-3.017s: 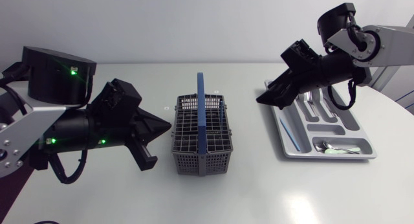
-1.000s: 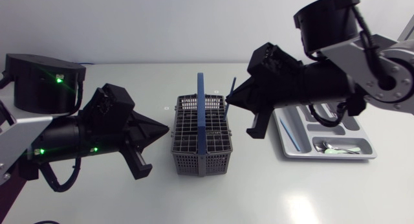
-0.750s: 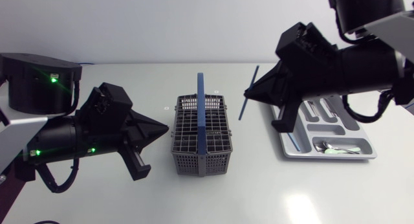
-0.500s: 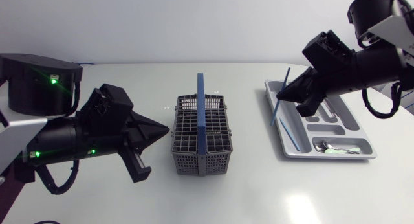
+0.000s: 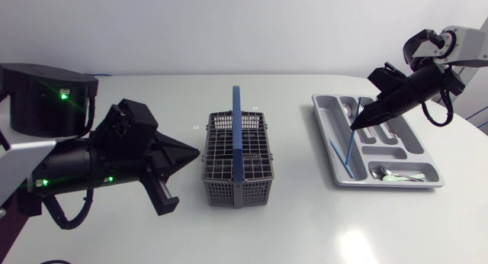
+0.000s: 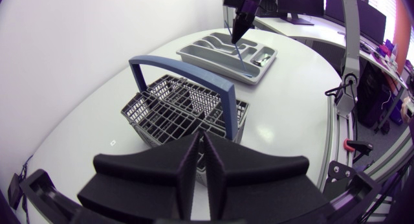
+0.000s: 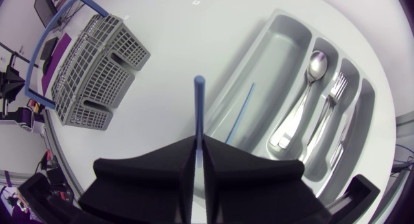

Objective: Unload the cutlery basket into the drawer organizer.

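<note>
The left gripper (image 5: pixel 191 151) hovers just beside the basket (image 5: pixel 229 161), tips aimed at its side wall, a little short of touching. In the left wrist view its fingers (image 6: pixel 189 160) stand pressed almost together with only a slit between them and nothing held. The basket sits mid-table, a grey lattice with a blue handle (image 5: pixel 237 130) arching over its middle from the far wall to the near one. Well apart from it, to the right, lies the tray (image 5: pixel 381 185), a grey organizer with long slots side by side and a short one across its near end. The right gripper (image 5: pixel 357 123) hangs over the tray, clamped narrow on a blue stick (image 5: pixel 351 140) that juts out past its tips (thin and straight, like a chopstick). The stick slants steeply down toward the long slot on the tray's basket side; whether its lower end touches the bottom I cannot tell. In that same slot a second stick (image 7: pixel 243 112) lies flat along its length. The next slots over hold a spoon (image 7: pixel 304 94) and a fork (image 7: pixel 330 111), each lying lengthwise. The short slot holds another spoon (image 5: pixel 390 173).
</note>
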